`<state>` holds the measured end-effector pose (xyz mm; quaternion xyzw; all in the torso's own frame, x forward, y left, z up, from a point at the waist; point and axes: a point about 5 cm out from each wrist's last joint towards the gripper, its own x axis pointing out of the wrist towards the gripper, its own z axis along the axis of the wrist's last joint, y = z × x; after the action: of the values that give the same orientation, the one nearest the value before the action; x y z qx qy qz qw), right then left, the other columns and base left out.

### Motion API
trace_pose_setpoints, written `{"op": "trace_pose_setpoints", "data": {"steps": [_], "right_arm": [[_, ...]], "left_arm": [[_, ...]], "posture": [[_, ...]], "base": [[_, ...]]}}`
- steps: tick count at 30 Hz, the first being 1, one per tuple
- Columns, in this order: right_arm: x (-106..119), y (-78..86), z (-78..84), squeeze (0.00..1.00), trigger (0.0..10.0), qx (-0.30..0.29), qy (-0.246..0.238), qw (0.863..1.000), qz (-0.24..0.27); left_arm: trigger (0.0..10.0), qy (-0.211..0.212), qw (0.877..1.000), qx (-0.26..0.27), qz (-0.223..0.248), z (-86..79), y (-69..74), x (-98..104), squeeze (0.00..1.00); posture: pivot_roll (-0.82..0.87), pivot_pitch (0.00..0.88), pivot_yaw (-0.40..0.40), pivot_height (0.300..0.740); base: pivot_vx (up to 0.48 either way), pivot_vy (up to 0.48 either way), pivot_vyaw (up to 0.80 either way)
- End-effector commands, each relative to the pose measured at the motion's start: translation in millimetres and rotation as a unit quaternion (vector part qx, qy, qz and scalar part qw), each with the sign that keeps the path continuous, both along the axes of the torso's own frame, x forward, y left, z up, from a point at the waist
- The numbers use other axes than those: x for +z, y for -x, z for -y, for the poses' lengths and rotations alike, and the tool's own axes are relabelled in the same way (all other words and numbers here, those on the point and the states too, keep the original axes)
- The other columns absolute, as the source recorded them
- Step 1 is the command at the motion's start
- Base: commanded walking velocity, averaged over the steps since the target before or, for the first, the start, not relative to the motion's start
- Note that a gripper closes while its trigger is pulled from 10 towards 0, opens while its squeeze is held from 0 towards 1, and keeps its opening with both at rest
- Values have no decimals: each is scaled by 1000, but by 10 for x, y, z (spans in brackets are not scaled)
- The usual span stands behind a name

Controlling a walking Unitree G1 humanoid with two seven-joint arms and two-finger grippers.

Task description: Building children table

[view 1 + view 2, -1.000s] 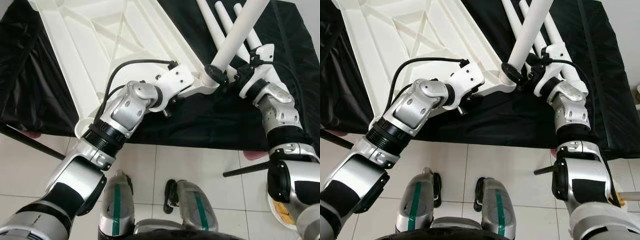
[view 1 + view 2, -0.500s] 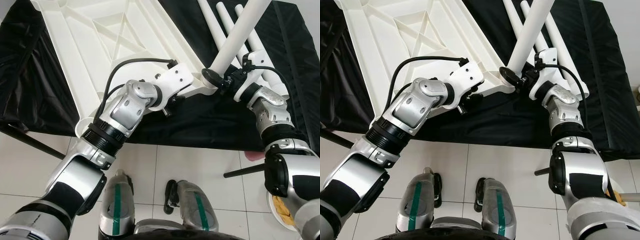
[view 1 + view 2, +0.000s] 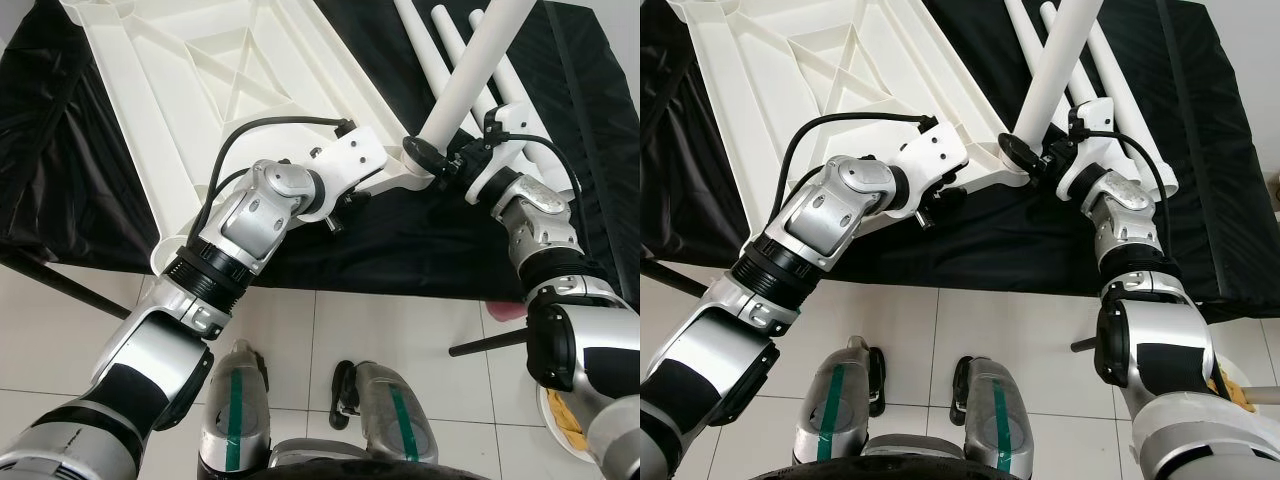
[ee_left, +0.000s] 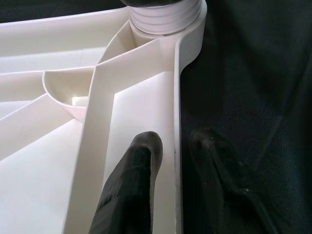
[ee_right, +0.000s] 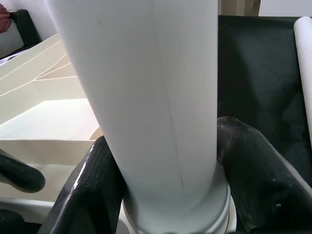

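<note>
The white tabletop point(image 3: 200, 80) lies upside down on a black cloth, ribs facing up. My left gripper point(image 4: 178, 144) is open around its rim, one finger inside the edge wall and one outside, just short of the corner socket point(image 4: 165, 14). A white table leg point(image 3: 470, 75) stands tilted in that socket point(image 3: 415, 160). My right gripper point(image 5: 168, 161) is shut on the leg point(image 5: 146, 73) just above its base, with a finger on each side; it is seen from above point(image 3: 455, 165) beside the corner.
Spare white legs point(image 3: 1110, 50) lie on the black cloth point(image 3: 400, 240) behind the right arm. The cloth's front edge hangs over a tiled floor point(image 3: 400, 330), where my feet stand. A dark rod point(image 3: 490, 340) sticks out at lower right, with a plate point(image 3: 560, 420) beyond it.
My right wrist has turned and drawn in closer around the leg's base, and the base has shifted slightly left at the corner. The left arm and tabletop are still.
</note>
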<state>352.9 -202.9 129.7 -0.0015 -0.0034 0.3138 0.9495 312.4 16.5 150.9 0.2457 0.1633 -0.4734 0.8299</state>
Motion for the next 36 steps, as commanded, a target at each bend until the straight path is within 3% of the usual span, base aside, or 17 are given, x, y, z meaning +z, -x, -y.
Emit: {"op": "trace_pose_setpoints", "data": {"steps": [1,5,19,22,28,29,30,32,36], "right_arm": [[-24,14,-53,0,10000,-8,-9,1000,3],[-13,29,-164,0,10000,-54,-25,998,23],[30,113,-314,0,10000,-153,-40,986,51],[61,182,-404,0,10000,-206,-64,975,56],[72,216,-458,0,10000,-251,-89,963,46],[83,231,-486,0,10000,-285,-96,953,44],[83,231,-486,0,10000,-285,-96,953,44],[100,251,-513,0,10000,-330,-98,938,46],[76,266,-561,0,10000,-374,-89,922,40]], "left_arm": [[10000,0,1000,-2,-1,7,8,12,0],[10000,1,1000,-1,-5,7,27,-7,0],[10000,0,1000,0,-8,-6,63,-33,0],[10000,-1,1000,-1,-8,-10,63,-28,0],[10000,-1,1000,-2,-7,-4,64,-30,0],[10000,-2,1000,-3,-7,2,66,-30,0],[10000,-2,1000,-3,-7,2,66,-30,0],[10000,-2,1000,-6,-6,13,67,-25,0],[10000,-2,1000,-8,-5,22,68,-26,0]], "posture": [[40,23,-27,740],[40,30,-35,740],[39,38,-48,740],[38,32,-48,740],[36,25,-48,740],[36,20,-47,740],[36,20,-47,740],[35,18,-47,740],[37,6,-51,740]], "base": [[0,0,0],[0,0,0],[0,0,0],[0,0,0],[0,0,0],[0,0,0],[0,0,0],[0,0,0],[0,0,0]]}}
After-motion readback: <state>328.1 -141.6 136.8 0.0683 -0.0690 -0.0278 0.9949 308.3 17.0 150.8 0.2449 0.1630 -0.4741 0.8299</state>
